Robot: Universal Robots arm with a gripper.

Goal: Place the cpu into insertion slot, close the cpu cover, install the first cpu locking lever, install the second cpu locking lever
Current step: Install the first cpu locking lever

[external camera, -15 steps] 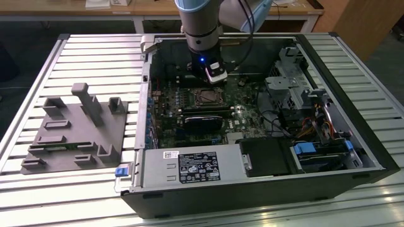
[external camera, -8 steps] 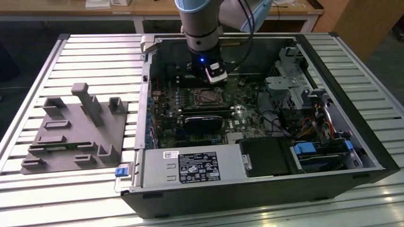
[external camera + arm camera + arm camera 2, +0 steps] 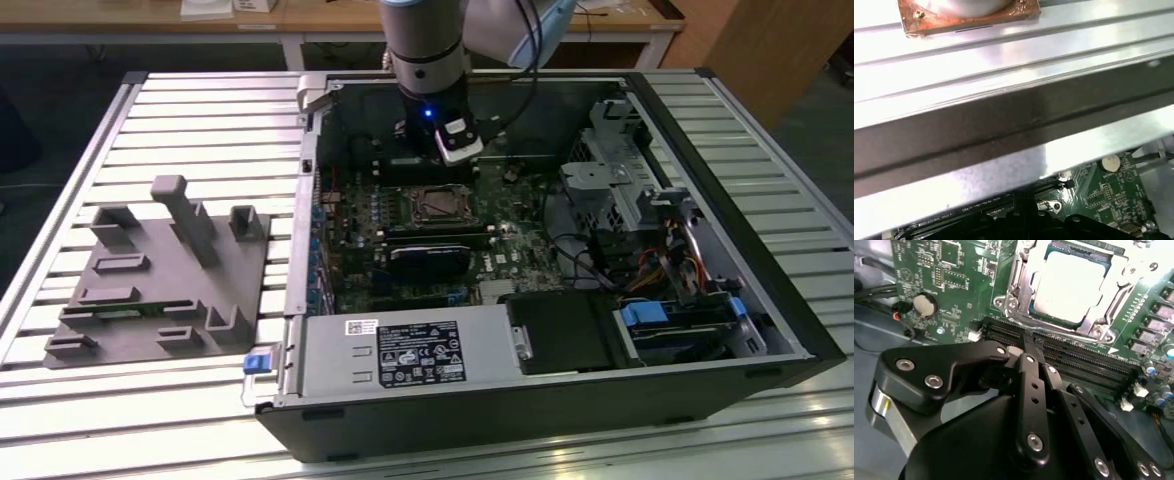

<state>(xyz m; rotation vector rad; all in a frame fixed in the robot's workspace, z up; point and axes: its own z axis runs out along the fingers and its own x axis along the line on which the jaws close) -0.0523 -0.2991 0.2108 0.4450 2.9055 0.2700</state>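
cpu cover point(image 3: 1019, 287) cut off at second wrist view's edge; copper-based block point(image 3: 966, 17) cropped in first wrist view; jaws shut, empty.

We see our arm point(image 3: 424, 45) as a grey metallic cylinder, its lower section darker, with a small blue light glowing on the wrist point(image 3: 427, 112) and a white-and-black module point(image 3: 458, 141) at about five o'clock from that light. A thin dark cable point(image 3: 534, 60) curves down beside the arm. In the second wrist view our gripper point(image 3: 1029, 347) is matte black, built of flat linkage bars pinned with round silver screws, with a silver ring point(image 3: 885, 410) at nine o'clock on its base.
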